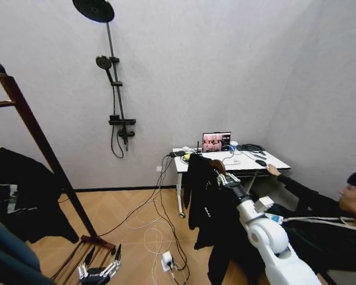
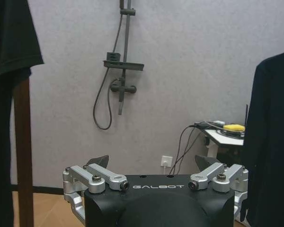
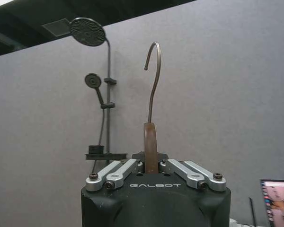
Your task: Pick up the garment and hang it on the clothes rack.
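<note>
Garment [image 1: 213, 208], long and black, hangs in the air from its hanger [image 3: 151, 146] in front of the white desk [image 1: 276, 161], well apart from the clothes rack [image 1: 29, 122] on the robot's left. The right gripper [image 1: 221, 172] is stretched out toward the desk with its jaws closed on the hanger's wooden neck, and in the right wrist view the metal hook [image 3: 153, 75] stands straight up above the fingers. The left gripper [image 1: 99, 272] hangs low near the rack's foot, over the wooden floor, its jaws spread wide with nothing between them. A black T-shirt [image 1: 21, 193] already hangs at the rack. On the grey wall behind is a shower fitting [image 1: 114, 77].
</note>
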You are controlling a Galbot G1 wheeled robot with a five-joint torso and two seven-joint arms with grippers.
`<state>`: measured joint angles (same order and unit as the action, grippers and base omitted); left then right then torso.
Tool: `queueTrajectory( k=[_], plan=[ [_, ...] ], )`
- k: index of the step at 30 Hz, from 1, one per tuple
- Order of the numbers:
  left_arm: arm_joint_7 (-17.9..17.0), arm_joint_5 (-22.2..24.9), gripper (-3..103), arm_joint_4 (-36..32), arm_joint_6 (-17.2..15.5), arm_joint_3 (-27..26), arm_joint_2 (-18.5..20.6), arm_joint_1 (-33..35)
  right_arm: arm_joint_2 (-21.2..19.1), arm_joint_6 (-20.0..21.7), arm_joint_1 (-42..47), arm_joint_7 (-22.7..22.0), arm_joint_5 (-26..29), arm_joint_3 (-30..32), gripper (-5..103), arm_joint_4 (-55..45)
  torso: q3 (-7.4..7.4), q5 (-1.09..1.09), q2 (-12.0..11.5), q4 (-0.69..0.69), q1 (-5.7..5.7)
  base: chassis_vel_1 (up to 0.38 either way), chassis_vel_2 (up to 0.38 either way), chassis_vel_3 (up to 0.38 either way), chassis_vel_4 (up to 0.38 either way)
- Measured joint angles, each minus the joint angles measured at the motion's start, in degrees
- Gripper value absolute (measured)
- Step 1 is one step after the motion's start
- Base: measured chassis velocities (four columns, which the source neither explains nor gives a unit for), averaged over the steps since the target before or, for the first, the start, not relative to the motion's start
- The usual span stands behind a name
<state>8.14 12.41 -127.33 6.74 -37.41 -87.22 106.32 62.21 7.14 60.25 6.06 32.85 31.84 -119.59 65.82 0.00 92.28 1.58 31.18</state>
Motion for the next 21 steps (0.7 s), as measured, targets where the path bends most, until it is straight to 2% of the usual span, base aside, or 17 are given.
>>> queueTrajectory(
  k=[6, 18, 20, 21],
  plan=[
    [0.0, 0.0, 100, 0.0, 0.0, 0.0, 0.0, 0.0, -3.37, 2.77, -4.12, -2.17, 2.59, -2.82, 10, -2.48, 0.0, 0.01, 0.0, 0.01, -0.01, 0.082, 0.097, 0.099, 0.095],
    [0.0, 0.0, 100, 0.0, 0.0, 0.0, 0.0, 0.0, -8.8, 10.49, -10.32, -5.1, 11.9, -1.51, 10, -11.32, 0.0, 0.0, 0.0, 0.0, -0.01, 0.125, 0.124, 0.119, 0.121],
    [0.0, 0.0, 100, 0.0, 0.0, 0.0, 0.0, 0.0, -9.09, 11.2, -10.77, -5.58, 10.4, -0.34, 10, -12.4, 0.0, 0.0, 0.0, 0.0, -0.01, 0.118, 0.138, 0.145, 0.117],
    [0.0, 0.0, 100, 0.0, 0.0, 0.0, 0.0, 0.0, -9.15, 11.26, -11.18, -5.37, 7.31, 1.35, 10, -13.49, -0.01, 0.0, 0.0, 0.02, -0.01, 0.106, 0.138, 0.169, 0.132]
  ],
)
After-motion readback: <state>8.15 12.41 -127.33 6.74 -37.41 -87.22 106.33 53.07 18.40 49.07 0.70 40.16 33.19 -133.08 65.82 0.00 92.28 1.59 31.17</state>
